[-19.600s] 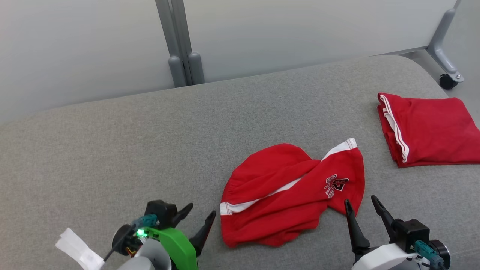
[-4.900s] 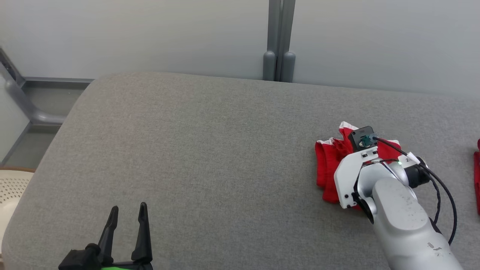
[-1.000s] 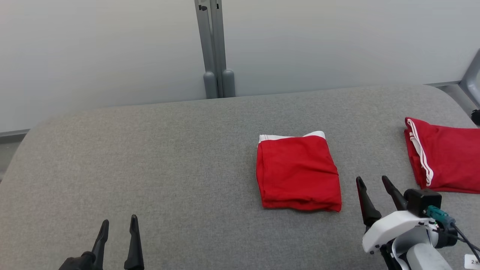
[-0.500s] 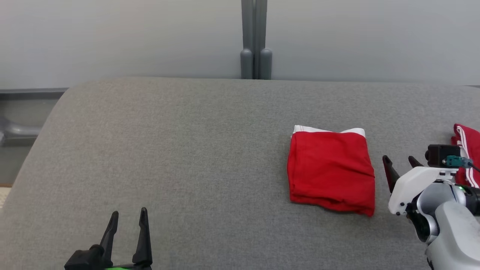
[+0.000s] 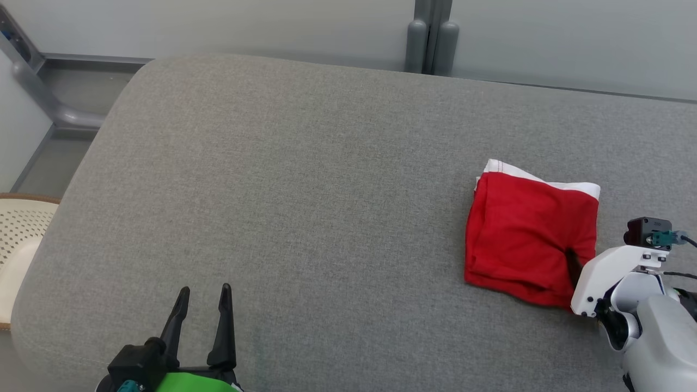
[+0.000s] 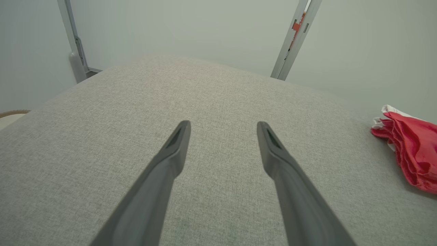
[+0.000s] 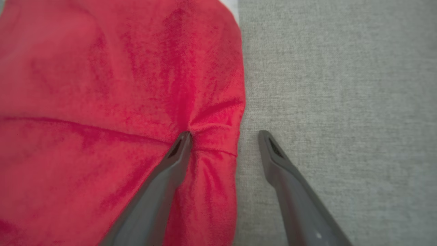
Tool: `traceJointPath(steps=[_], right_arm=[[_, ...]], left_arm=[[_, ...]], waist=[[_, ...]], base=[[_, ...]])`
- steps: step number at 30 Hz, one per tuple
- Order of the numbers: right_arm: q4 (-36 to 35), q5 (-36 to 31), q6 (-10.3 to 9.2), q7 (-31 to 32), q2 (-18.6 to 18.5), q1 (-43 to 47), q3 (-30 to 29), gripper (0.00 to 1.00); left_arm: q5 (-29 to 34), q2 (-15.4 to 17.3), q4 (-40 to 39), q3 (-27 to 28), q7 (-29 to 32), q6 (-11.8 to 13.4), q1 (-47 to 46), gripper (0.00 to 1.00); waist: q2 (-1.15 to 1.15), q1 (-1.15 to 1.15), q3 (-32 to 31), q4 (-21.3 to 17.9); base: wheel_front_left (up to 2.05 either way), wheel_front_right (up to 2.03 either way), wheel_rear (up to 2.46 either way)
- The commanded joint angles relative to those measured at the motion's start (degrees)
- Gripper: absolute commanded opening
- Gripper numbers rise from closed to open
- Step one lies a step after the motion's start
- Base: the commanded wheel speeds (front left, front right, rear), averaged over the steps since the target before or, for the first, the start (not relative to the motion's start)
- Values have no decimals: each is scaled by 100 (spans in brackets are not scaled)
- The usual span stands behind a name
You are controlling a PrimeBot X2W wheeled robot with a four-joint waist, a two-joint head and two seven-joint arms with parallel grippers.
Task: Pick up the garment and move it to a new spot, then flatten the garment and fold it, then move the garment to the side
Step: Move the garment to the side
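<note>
Over the edge of the folded red shorts (image 5: 531,239), my right gripper (image 7: 224,135) spreads wide, one finger denting cloth, mostly hidden behind its wrist (image 5: 604,275) overhead; left gripper (image 5: 202,291) gapes.

— What stands behind the grey padded surface (image 5: 305,163)?
— Pale, plain wall panels (image 5: 245,22), joined by a pair of grey posts (image 5: 434,38).
— And off to the left?
— A grey metal frame leg (image 5: 60,114) on a grey floor (image 5: 43,163). Nearer, there's a cream perforated object (image 5: 19,228) with a brown rim. The light is soft and even.
</note>
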Motion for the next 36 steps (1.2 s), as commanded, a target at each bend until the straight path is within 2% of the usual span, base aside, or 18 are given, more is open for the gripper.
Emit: traceJointPath(steps=[1,3,4,5,6,14,19,23,30,36], right_arm=[[196,1,-3,146,31,23,89,100],[417,-19,-1,370,84,40,231,100],[466,-35,-1,416,83,47,280,81],[501,-73,-1,455,73,36,378,25],[500,-105,-1,459,43,27,456,0],[88,-423,-10,465,-504,-304,1432,0],[-752,-468,-8,697,-993,-911,2330,0],[-1457,-277,-8,975,-1465,-1265,2767,0],[-2002,-130,-7,1266,-1945,-1647,3098,0],[-2026,-174,-8,1170,-2126,-1852,2985,0]], left_arm=[[-38,13,7,-2,0,23,-88,100],[-57,13,9,-6,0,52,-97,100],[-68,14,10,-8,0,50,-95,100],[-90,14,12,-11,0,54,-91,100],[-103,13,12,-19,0,58,-92,100],[-261,14,-66,-57,-1,129,-92,100],[-412,15,-152,-82,0,191,-58,100],[-500,13,-202,-111,1,205,-152,100],[-411,16,-235,-133,1,152,-425,100],[-231,17,-154,-84,0,72,-582,100]], waist=[[0,0,134,111],[0,0,147,90],[0,0,148,78],[0,0,143,47],[0,0,136,25],[0,0,74,-410],[0,0,116,-930],[0,0,240,-1389],[0,0,548,-2081],[0,0,763,-2469]], base=[[0,0,0],[0,0,0],[0,0,0],[0,0,0],[0,0,0],[0,0,0],[0,0,0],[0,0,0],[0,0,0],[0,0,0]])
